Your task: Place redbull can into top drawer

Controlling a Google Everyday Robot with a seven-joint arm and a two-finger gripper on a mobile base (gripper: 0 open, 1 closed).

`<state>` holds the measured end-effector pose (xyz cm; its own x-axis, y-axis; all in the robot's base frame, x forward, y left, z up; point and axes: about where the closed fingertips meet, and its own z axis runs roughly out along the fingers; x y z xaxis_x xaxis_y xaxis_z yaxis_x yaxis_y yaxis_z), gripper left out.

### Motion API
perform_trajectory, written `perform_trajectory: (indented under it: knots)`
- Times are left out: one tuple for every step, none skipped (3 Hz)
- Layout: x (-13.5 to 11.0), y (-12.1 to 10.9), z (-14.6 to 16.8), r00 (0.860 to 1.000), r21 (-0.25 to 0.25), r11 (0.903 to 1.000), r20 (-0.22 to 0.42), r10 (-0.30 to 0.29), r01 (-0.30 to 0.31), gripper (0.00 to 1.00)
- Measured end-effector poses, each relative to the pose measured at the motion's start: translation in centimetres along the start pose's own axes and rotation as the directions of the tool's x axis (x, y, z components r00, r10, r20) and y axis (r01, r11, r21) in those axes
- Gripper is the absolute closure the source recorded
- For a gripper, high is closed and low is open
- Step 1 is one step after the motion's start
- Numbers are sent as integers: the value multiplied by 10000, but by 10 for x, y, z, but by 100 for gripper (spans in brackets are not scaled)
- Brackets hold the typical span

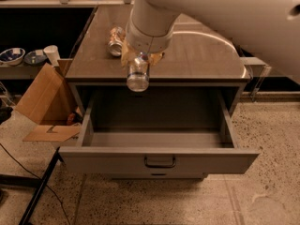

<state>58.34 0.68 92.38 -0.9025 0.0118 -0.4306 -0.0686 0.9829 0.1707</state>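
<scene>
Cardboard box (41, 96) left of top drawer (159, 161). Tan can (115, 41) on cabinet top (201, 60) behind drawer. Gripper (139, 60) above drawer's back-left edge, clamped around redbull can (138, 77), which hangs tilted over the open drawer, not inside.

Single high view steeply down onto top drawer (103, 161); tool (139, 61) tight on redbull can (138, 77) above its rear edge.

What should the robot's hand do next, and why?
Probably move slightly forward and lower: the hand holds the slim silvery metal can at the front edge of the brown tabletop, above the back of the open grey metal drawer.
</scene>
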Motion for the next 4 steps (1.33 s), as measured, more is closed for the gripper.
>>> perform_trajectory:
  knots:
    - [7,13,18,9975,-556,9961,-76,-696,691,100]
    - [21,7,58,9769,-773,9740,-35,-2138,2129,100]
    - [28,6,99,9290,-856,9252,186,-3695,3697,100]
    - [31,7,122,8942,-925,8894,386,-4461,4477,100]
